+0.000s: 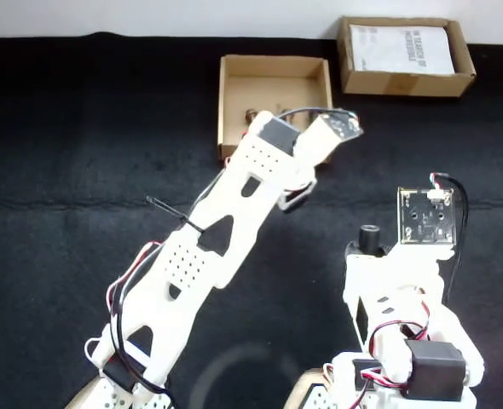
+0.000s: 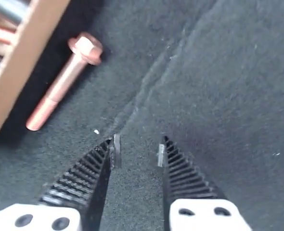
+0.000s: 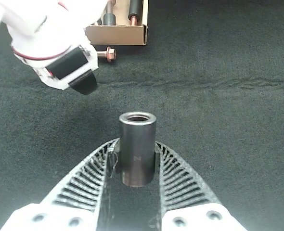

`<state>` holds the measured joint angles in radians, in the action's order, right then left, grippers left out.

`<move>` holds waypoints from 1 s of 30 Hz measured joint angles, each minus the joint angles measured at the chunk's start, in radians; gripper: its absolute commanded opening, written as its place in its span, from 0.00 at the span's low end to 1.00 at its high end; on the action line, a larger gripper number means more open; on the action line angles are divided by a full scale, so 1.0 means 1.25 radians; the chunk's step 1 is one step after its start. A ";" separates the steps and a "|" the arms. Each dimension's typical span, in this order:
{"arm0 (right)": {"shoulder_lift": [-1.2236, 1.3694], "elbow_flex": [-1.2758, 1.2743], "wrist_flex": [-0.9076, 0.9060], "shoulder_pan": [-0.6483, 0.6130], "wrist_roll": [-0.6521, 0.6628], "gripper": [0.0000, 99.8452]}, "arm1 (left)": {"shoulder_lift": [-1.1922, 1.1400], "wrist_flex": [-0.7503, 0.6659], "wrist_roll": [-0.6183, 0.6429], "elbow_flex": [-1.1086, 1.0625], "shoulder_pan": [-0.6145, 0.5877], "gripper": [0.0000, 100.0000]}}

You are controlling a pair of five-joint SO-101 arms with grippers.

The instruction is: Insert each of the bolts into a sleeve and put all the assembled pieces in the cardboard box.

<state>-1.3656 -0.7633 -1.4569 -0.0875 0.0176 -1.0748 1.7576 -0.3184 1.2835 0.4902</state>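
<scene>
While the right pincer (image 3: 136, 153) clamps a smooth dark sleeve (image 3: 137, 139) upright, the left pincer (image 2: 136, 150) gapes empty. A coppery bolt (image 2: 60, 84) lies beside the cardboard box (image 2: 24, 53).

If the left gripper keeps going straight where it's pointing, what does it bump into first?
Probably just the black mat. The open left gripper aims at bare cloth; the copper bolt lies off to one side, beside the cardboard box, so it would likely be missed.
</scene>
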 measured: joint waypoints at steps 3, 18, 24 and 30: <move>0.000 0.000 0.000 0.000 0.000 0.01 | 0.000 -0.047 -0.031 -0.001 -0.018 0.16; 0.000 0.000 -0.010 0.012 0.028 0.01 | -0.119 -0.196 -0.104 0.001 -0.054 0.16; 0.000 0.000 -0.016 0.015 0.029 0.01 | -0.119 -0.244 -0.104 0.000 -0.053 0.16; 0.000 0.000 -0.016 0.015 0.029 0.01 | -0.120 -0.290 -0.187 -0.002 -0.052 0.16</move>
<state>-1.3656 -0.7633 -1.4768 -0.0690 0.0545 -1.2252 1.3955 -0.5516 1.2804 0.4258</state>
